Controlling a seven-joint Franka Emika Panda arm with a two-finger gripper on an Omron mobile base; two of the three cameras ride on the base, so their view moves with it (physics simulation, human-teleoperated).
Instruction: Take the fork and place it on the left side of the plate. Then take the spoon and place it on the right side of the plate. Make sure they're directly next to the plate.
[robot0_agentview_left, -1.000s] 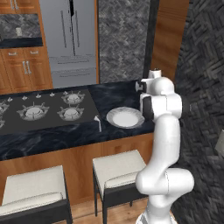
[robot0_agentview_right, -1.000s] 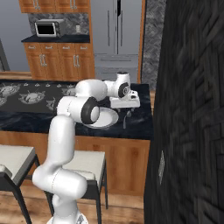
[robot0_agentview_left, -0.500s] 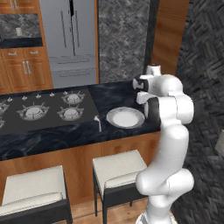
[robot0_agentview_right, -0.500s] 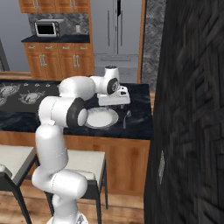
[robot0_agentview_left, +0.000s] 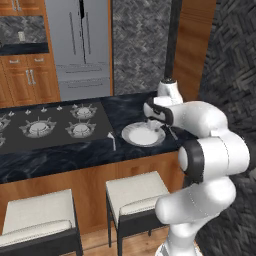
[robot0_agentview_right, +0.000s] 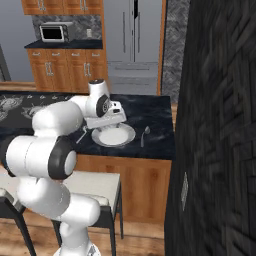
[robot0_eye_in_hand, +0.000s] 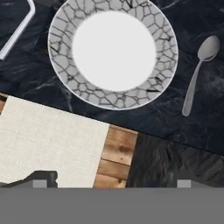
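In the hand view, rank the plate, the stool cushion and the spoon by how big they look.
1. Plate.
2. Stool cushion, cut off by the frame.
3. Spoon, plainly smallest.

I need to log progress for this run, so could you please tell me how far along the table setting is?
Both pieces look placed: the fork lies left of the plate, and the spoon lies right of it, each apart from the rim. The gripper is open and holds nothing, above the plate. Whether the spoon counts as directly next to the plate is hard to judge; otherwise nothing seems left.
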